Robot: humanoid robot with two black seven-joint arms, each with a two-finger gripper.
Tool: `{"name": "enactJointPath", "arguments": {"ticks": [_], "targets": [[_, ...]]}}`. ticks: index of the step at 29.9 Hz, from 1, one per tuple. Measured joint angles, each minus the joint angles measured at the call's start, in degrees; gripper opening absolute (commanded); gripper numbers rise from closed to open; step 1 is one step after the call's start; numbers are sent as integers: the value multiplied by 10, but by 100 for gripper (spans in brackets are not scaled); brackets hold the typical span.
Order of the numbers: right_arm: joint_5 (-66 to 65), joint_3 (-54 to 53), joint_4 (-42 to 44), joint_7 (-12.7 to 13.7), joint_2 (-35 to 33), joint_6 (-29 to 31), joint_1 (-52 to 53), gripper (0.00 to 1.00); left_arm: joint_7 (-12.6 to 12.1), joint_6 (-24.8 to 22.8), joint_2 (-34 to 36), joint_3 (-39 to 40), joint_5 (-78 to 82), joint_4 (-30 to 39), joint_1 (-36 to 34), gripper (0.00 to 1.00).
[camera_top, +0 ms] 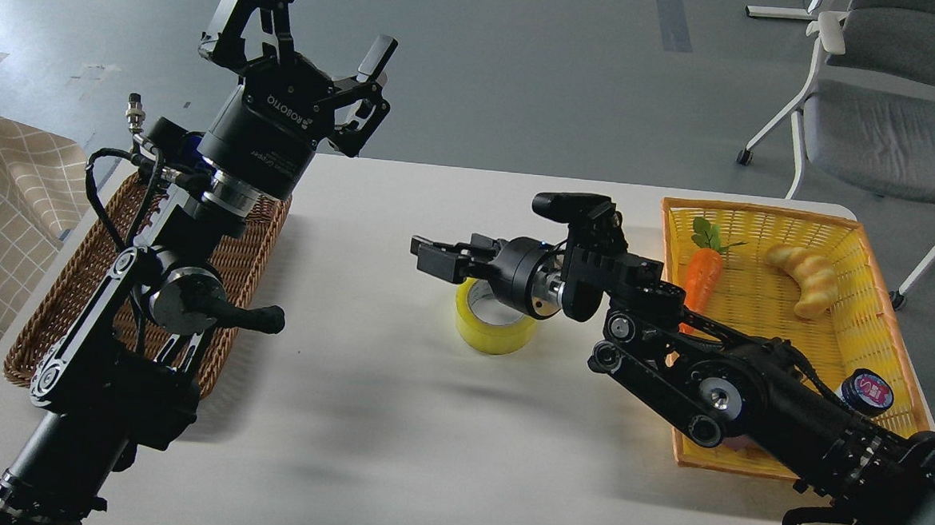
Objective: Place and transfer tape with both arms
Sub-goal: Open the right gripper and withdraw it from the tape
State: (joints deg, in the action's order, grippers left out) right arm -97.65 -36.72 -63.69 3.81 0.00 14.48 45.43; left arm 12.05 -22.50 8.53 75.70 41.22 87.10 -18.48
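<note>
The tape [493, 328], a yellow roll with a pale core, lies flat on the white table [363, 417] near its middle. My right gripper [434, 261] hovers just above the roll and slightly to its left, pointing left. Its fingers are a little apart and hold nothing. My left gripper [335, 17] is raised high over the table's far left edge, pointing up and away, wide open and empty, well apart from the tape.
A brown wicker basket [66, 289] sits at the left, partly behind my left arm. A yellow plastic basket [876, 260] at the right holds a toy carrot [703, 279], a twisted bread toy [807, 276] and a small capped bottle [867, 391]. A grey chair [882, 132] stands beyond.
</note>
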Motion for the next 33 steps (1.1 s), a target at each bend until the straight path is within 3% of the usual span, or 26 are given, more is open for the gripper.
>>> {"name": "enactJointPath", "arguments": {"ticks": [14, 24, 33], "targets": [[221, -248, -167, -3, -9, 105, -3, 100, 0, -4, 3, -2, 0, 0, 1, 98], [398, -419, -287, -49, -125, 135, -114, 100, 0, -21, 3, -2, 0, 0, 2, 98], [573, -584, -299, -72, -134, 135, -248, 100, 4, -29, 0, -5, 1, -4, 8, 98]]}}
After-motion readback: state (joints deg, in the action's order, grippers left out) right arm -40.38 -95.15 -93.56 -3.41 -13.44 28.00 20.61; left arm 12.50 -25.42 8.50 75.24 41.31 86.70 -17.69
